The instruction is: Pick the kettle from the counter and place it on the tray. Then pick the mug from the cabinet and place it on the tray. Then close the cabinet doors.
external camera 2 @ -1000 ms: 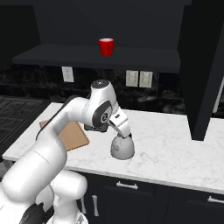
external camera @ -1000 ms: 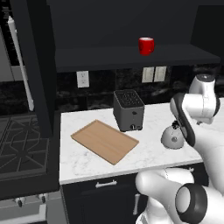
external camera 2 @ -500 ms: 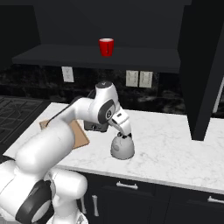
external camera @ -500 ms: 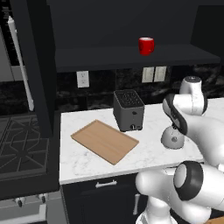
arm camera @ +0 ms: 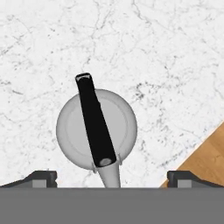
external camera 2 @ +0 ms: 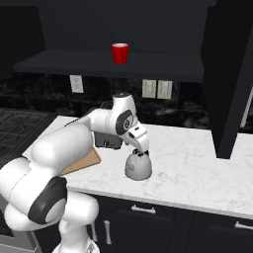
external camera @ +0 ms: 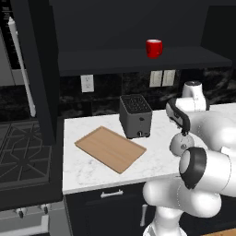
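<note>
Tool poised over the kettle, gripping nothing.
The tool hangs spread wide right above the kettle, its 2 fingertips either side, holding nothing; the kettle stands on the marble table, near the tray.

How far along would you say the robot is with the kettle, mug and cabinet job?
Nothing looks finished. In hand: the open end effector hangs just above the kettle, which sits ungripped on the counter. Left: moving it to the bare tray, fetching the mug from the cabinet shelf, and closing the open cabinet doors.
</note>
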